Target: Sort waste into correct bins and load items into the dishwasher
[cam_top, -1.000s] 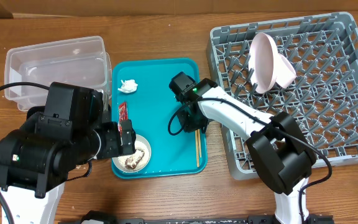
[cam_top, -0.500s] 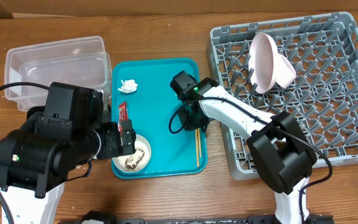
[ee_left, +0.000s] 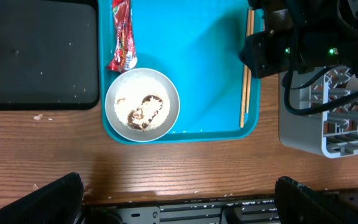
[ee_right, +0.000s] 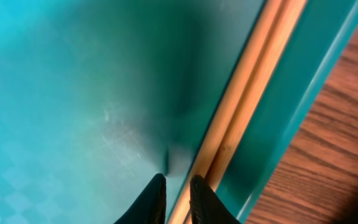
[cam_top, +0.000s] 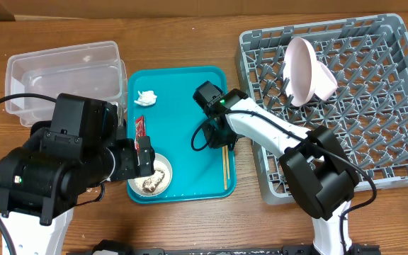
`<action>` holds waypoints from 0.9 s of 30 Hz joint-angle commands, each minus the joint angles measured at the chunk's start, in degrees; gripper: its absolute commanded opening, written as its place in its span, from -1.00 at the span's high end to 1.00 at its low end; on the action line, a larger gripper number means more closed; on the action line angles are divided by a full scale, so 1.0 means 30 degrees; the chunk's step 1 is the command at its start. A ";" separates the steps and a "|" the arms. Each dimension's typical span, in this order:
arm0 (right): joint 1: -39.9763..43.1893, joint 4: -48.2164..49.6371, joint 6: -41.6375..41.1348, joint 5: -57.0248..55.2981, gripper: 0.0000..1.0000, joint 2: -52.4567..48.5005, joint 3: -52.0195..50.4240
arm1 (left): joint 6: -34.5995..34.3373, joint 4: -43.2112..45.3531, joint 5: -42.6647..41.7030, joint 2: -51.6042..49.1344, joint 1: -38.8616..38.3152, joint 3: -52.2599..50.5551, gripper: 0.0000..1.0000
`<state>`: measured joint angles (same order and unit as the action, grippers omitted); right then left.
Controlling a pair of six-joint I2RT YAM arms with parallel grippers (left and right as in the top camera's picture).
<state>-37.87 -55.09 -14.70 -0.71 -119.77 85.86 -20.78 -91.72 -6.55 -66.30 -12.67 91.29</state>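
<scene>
The wooden chopsticks (cam_top: 225, 168) lie along the right edge of the teal tray (cam_top: 183, 85). My right gripper (ee_right: 178, 190) is down around their middle, its fingers closed to a narrow gap with a chopstick (ee_right: 247, 93) between them. The white bowl (ee_left: 142, 106) holds rice-like scraps with brown bits. The red wrapper (ee_left: 122, 37) lies just behind it, and the white tissue (cam_top: 146, 98) is at the tray's back left. My left gripper (ee_left: 182, 205) is open and empty, high over the tray's front left. The plate (cam_top: 299, 71) and cup (cam_top: 326, 82) stand in the grey dish rack (cam_top: 374, 142).
The clear tub (cam_top: 62, 71) stands at the back left. The black tray (ee_left: 39, 53) lies left of the teal tray, hidden under my left arm (cam_top: 55, 163) in the overhead view. The rack's left wall is close to the right of the chopsticks.
</scene>
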 commanded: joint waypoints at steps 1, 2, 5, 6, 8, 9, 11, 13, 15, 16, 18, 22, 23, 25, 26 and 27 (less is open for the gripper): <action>0.0036 0.0204 -0.0568 -0.0219 0.67 -0.0918 -0.0138 | 0.0299 0.0029 0.0255 -0.0022 -0.0073 0.0240 -1.00; 0.0036 0.0197 -0.0546 -0.0146 0.67 -0.1107 -0.0138 | 0.0299 0.0029 0.0255 -0.0022 -0.0073 0.0240 -1.00; -0.0022 0.0044 0.0299 0.0423 0.67 -0.1290 -0.0138 | 0.0299 0.0029 0.0255 -0.0022 -0.0073 0.0240 -1.00; -0.0066 -0.0022 0.0612 0.0568 0.67 -0.1290 -0.0138 | 0.0299 0.0029 0.0255 -0.0022 -0.0073 0.0240 -1.00; -0.0146 -0.0182 0.0918 0.0648 0.58 -0.1290 -0.0138 | 0.0299 0.0029 0.0255 -0.0022 -0.0073 0.0240 -1.00; -0.0146 -0.0291 0.0918 0.0648 0.55 -0.1290 -0.0138 | 0.0299 0.0029 0.0255 -0.0022 -0.0073 0.0240 -1.00; -0.0146 -0.0576 0.0896 0.0699 0.54 -0.1290 -0.0138 | 0.0299 0.0029 0.0255 -0.0022 -0.0073 0.0240 -1.00; -0.0138 -0.0729 0.0437 0.0452 0.54 -0.1290 -0.0131 | 0.0299 0.0029 0.0255 -0.0022 -0.0073 0.0240 -1.00; -0.0138 -0.0750 -0.0488 -0.0350 0.47 -0.1290 -0.0131 | 0.0299 0.0029 0.0255 -0.0022 -0.0073 0.0240 -1.00; -0.0109 -0.0736 -0.0707 -0.0539 0.46 -0.1290 -0.0138 | 0.0299 0.0029 0.0255 -0.0022 -0.0073 0.0240 -1.00; -0.0102 -0.0605 -0.0984 -0.0597 0.43 -0.1290 -0.0138 | 0.0299 0.0029 0.0255 -0.0022 -0.0073 0.0240 -1.00; -0.0124 -0.0597 0.0656 0.0590 0.49 -0.1290 -0.0131 | 0.0299 0.0029 0.0255 -0.0022 -0.0073 0.0240 -1.00; -0.0204 -0.0612 0.1967 0.1566 0.63 -0.1290 -0.0131 | 0.0299 0.0029 0.0255 -0.0022 -0.0073 0.0240 -1.00; -0.0408 -0.0692 0.2550 0.1690 0.82 -0.1290 -0.0117 | 0.0299 0.0029 0.0255 -0.0022 -0.0073 0.0240 -1.00; -0.0517 -0.0699 0.2397 0.1399 0.85 -0.1290 -0.0109 | 0.0299 0.0029 0.0255 -0.0022 -0.0073 0.0240 -1.00; -0.0619 -0.0707 0.2193 0.1107 0.87 -0.1290 -0.0080 | 0.0299 0.0029 0.0255 -0.0022 -0.0073 0.0240 -1.00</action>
<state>-38.35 -56.82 -11.70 1.76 -121.25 86.54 -20.80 -91.74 -6.55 -66.30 -12.67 91.29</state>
